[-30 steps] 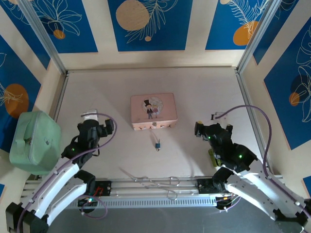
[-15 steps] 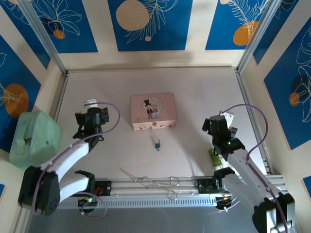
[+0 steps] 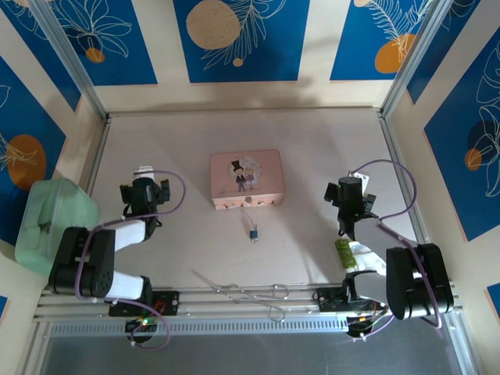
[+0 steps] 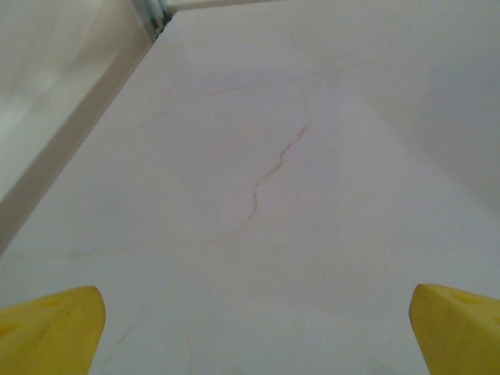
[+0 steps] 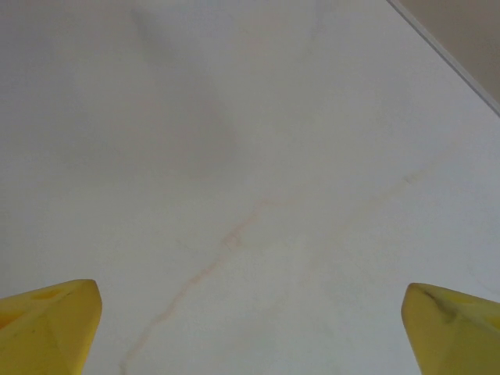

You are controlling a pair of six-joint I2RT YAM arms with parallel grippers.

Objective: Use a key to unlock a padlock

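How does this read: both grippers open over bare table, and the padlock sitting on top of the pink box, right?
No. The top external view shows the padlock on the table, just nearer than the pink box, not on it. The left gripper and right gripper are open over bare table.

Blue floral walls (image 3: 269,47), pale table (image 3: 328,141)

No word, number or brand can be read anywhere. The pink box (image 3: 246,180), on the surface (image 3: 312,141) between the left jaws and the right jaws, bears only a small drawing of a top-hatted figure beside a pale one; any lettering there is too small to tell. The blue wall panels (image 3: 242,39) beyond both jaws carry only orange discs and white leaf outlines.
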